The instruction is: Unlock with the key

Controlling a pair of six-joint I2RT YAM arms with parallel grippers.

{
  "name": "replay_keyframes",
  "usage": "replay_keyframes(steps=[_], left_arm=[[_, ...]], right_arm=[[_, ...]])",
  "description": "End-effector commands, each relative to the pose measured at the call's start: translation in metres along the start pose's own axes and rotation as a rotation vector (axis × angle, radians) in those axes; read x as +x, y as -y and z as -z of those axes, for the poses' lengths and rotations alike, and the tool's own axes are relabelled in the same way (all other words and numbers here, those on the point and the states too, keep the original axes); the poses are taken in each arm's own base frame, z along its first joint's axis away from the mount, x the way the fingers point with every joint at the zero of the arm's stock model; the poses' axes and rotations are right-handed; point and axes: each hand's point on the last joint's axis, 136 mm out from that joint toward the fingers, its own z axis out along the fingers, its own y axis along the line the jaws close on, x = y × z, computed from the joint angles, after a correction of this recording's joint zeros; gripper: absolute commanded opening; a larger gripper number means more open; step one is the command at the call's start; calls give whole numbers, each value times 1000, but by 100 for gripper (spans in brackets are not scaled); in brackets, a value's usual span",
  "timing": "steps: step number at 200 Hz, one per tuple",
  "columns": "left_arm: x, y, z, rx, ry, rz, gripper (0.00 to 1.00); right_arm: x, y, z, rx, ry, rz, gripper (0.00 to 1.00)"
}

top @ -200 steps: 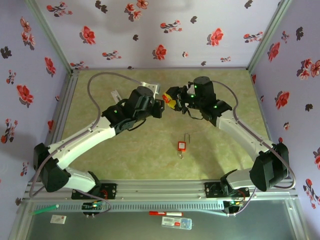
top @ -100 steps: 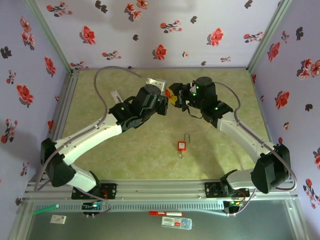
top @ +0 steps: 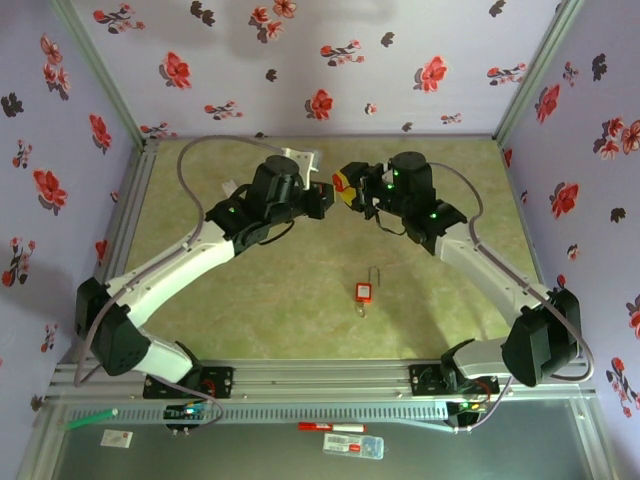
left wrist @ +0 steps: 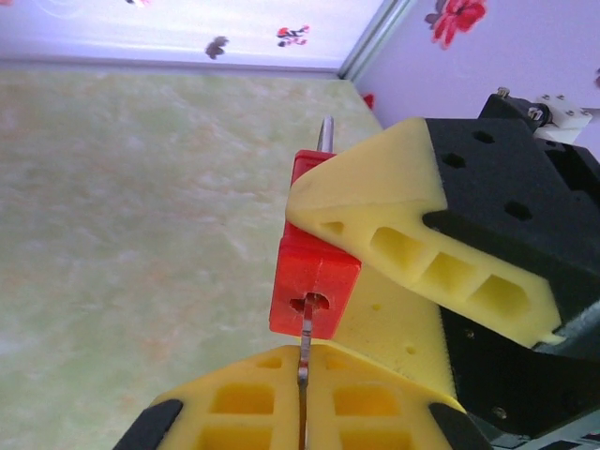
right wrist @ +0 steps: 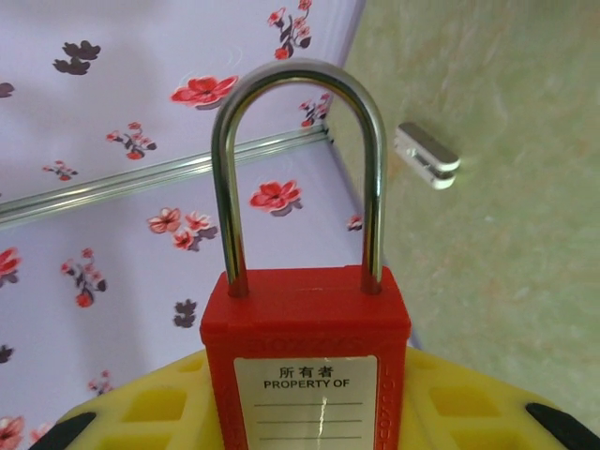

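Clamps the red padlock [left wrist: 314, 281] by its flat sides in the right gripper [top: 348, 190], raised beyond the spare padlock [top: 364, 292], and pinches the thin key [left wrist: 304, 349] in the closed left gripper [left wrist: 302, 403], tip at keyhole [left wrist: 314, 302]; likely light, rigid, slick.

Left gripper [top: 325, 197] and right gripper [top: 350, 193] are facing tip to tip over the far middle, held padlock [top: 340, 180] plugging the gap. Left arm [top: 180, 270] and right arm [top: 490, 275] are slanting across both sides of the tabletop [top: 300, 330]. Middle ground is lying open save a loose padlock [top: 364, 292]. Walls [top: 300, 60] are boxing three sides.
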Motion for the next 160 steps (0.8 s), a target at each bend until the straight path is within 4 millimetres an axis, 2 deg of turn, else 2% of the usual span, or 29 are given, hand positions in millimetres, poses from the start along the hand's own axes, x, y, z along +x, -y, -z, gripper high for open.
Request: replay_keyframes(steps=[1,43,84,120,142,160], left_arm=[[-54,49,4,267,192,134,0],[-50,46,3,178,226,49,0],[-43,52,1,81,260,-185,0],[-52,64,4,63,263,-313,0],[-64,57,5,117,287,-199,0],[-72,64,7,213,344,-89,0]], right_arm=[[83,-15,20,-18,-326,138,0],[86,-21,21,-59,-335,89,0],[91,-28,22,-120,-369,6,0],[93,-31,22,-173,-397,-70,0],[94,-29,23,-167,-399,-68,0],[91,-30,26,-180,-376,-63,0]])
